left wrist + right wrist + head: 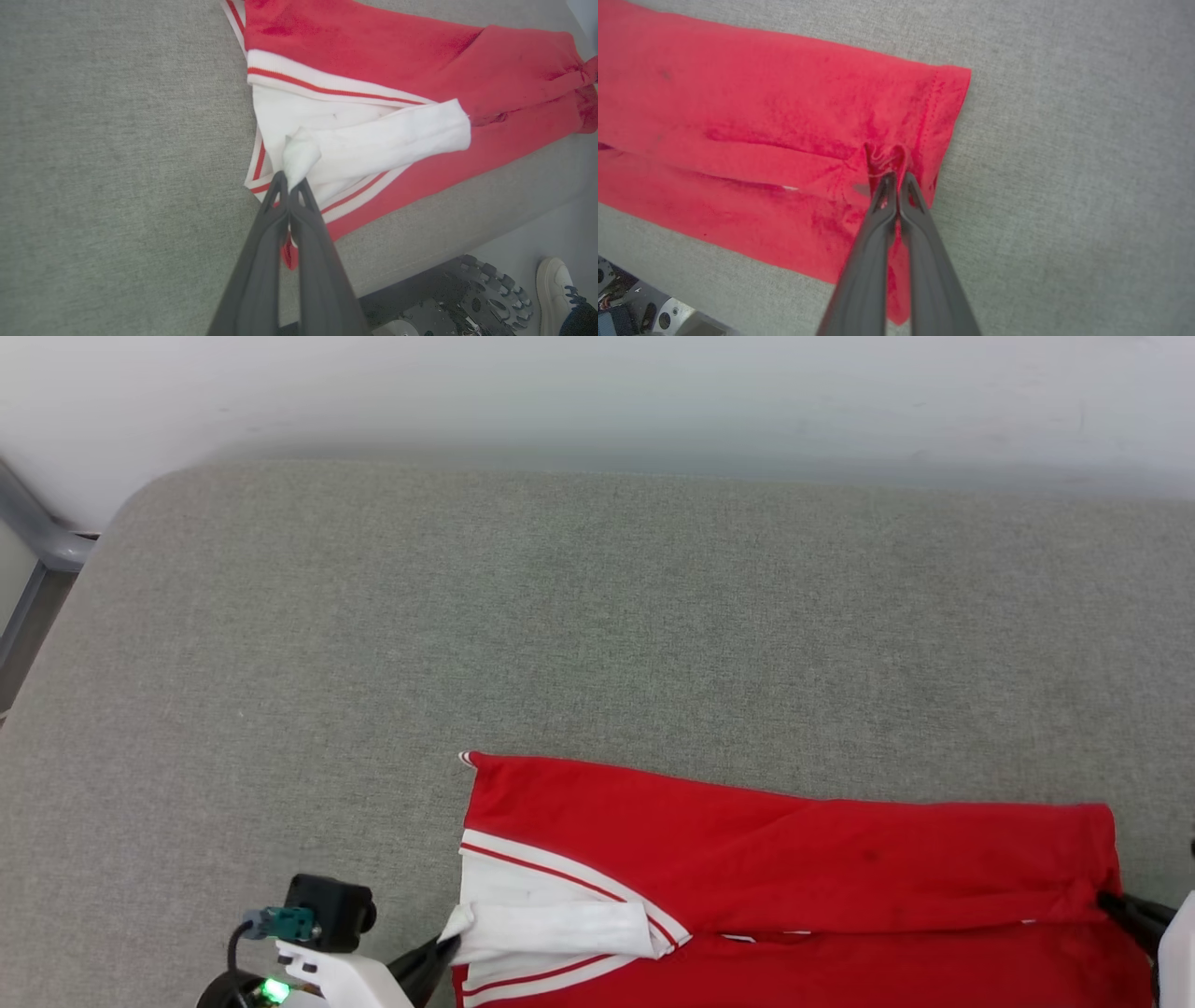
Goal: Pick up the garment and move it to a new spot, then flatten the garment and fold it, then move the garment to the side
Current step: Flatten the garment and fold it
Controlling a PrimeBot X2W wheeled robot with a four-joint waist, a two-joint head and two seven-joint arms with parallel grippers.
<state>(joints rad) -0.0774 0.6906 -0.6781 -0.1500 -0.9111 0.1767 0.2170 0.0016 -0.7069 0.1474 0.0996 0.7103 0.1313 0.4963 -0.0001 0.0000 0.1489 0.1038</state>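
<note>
You have the red jersey [794, 859] lying as a long folded band along the near side of the grey upholstered surface [560, 616], toward your right in the head view. Its striped-trim end with the white sleeve [373, 140] points to the robot's left, and its stitched hem [957, 107] to the right.

Your left gripper [289, 186] has its fingers pressed together on a bunched corner of the white sleeve, at the jersey's left end. Your right gripper [896, 179] is pinched tight on a small pucker of red cloth just inside the hem, and the cloth wrinkles toward that pinch.

The jersey's far long edge runs fairly straight, rising slightly to a point at its left corner. A broad stretch of grey fabric lies between that edge and the pale wall [597, 392], and more grey fabric reaches to the left of the sleeve end. The surface's far left corner is rounded, with a grey metal rail [37, 537] just beyond it.

On the near side the margin is thin: in the left wrist view the jersey's near edge lies close to the surface's front edge. Below it you see a dark toothed wheel [486, 289] and a person's white shoe [553, 289] on the floor.
</note>
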